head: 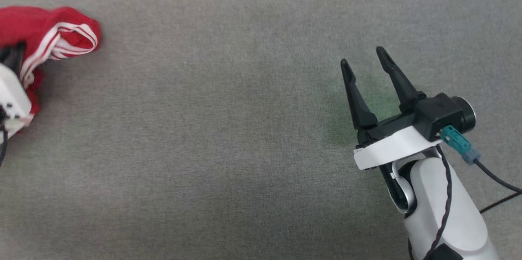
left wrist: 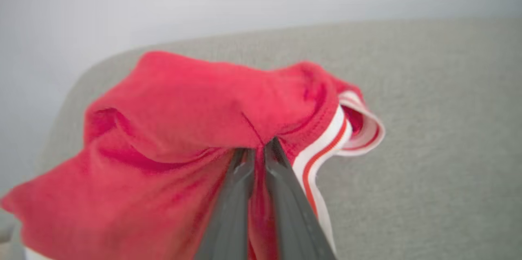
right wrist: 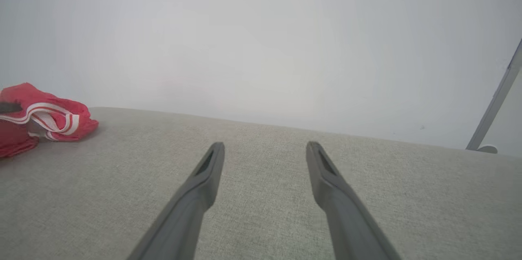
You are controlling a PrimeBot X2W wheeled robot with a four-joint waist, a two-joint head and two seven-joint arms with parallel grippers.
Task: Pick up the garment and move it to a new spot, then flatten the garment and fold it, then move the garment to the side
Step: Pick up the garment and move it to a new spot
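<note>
Grey woven cloth over counter [head: 228,150]. On it, garment [left wrist: 183,109]: soft red knit, crumpled, with white-and-red striped trim, cut off at head view's left edge, slightly blurred up close. Bunched around left end effector [left wrist: 261,145], nearly closed, pinching red fabric at fingertips. Well apart, right end effector [head: 363,56], spread wide, gripping nothing.

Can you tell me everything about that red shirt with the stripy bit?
The red shirt is soft, bright red cloth, bunched in a crumpled heap, not flat. A white band with red stripes runs along one edge and curls into a loop. The shirt lies at the left end of the grey fabric surface. The left gripper has its two dark fingers pinched shut on a fold beside that band.
</note>
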